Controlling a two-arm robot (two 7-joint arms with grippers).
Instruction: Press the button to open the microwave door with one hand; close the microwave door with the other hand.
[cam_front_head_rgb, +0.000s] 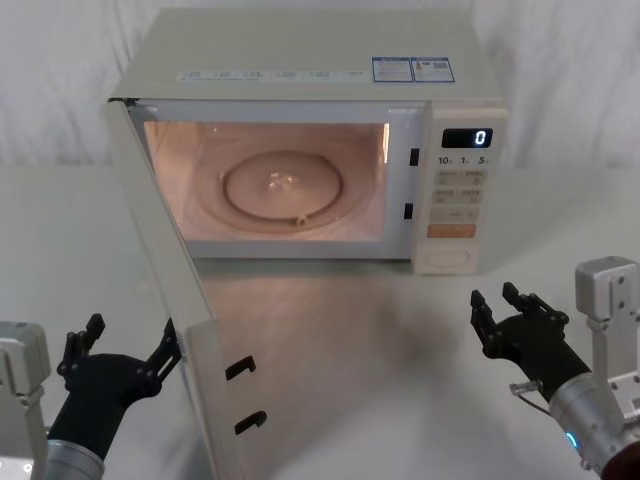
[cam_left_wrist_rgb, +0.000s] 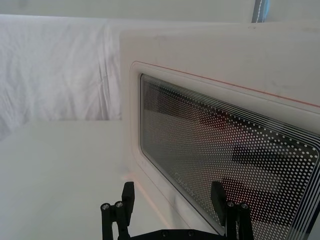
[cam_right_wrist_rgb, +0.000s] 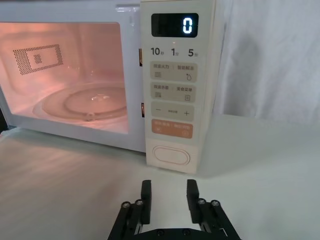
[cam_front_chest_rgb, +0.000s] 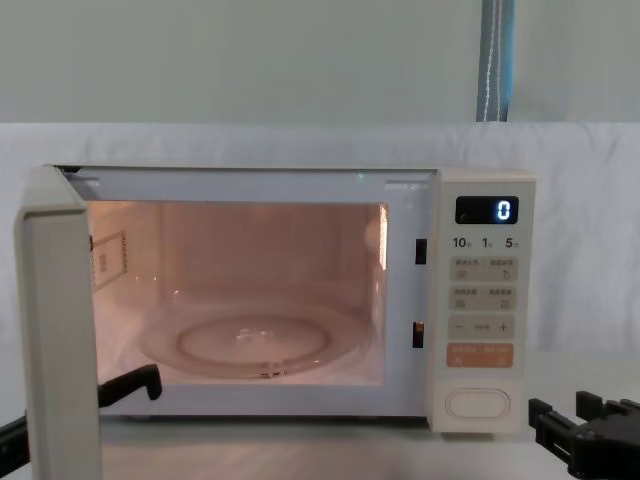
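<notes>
The microwave door (cam_front_head_rgb: 205, 400) stands swung wide open toward me on the left, and the lit cavity (cam_front_head_rgb: 275, 185) with its glass turntable is exposed. My left gripper (cam_front_head_rgb: 125, 345) is open, low beside the door's outer face near its free edge. In the left wrist view its fingers (cam_left_wrist_rgb: 128, 192) stand at the lower edge of the door with the dotted dark window (cam_left_wrist_rgb: 225, 150); I cannot tell if they touch it. The oval cream button (cam_right_wrist_rgb: 171, 155) sits at the bottom of the control panel (cam_front_head_rgb: 460, 200). My right gripper (cam_right_wrist_rgb: 169, 187) is open, a short way in front of the button and apart from it.
The microwave stands on a white table (cam_front_head_rgb: 400, 360) against a white backdrop. Its display (cam_front_chest_rgb: 487, 210) reads 0. An orange key (cam_right_wrist_rgb: 172, 129) lies just above the button. Two black latch hooks (cam_front_head_rgb: 240, 367) stick out of the door's free edge.
</notes>
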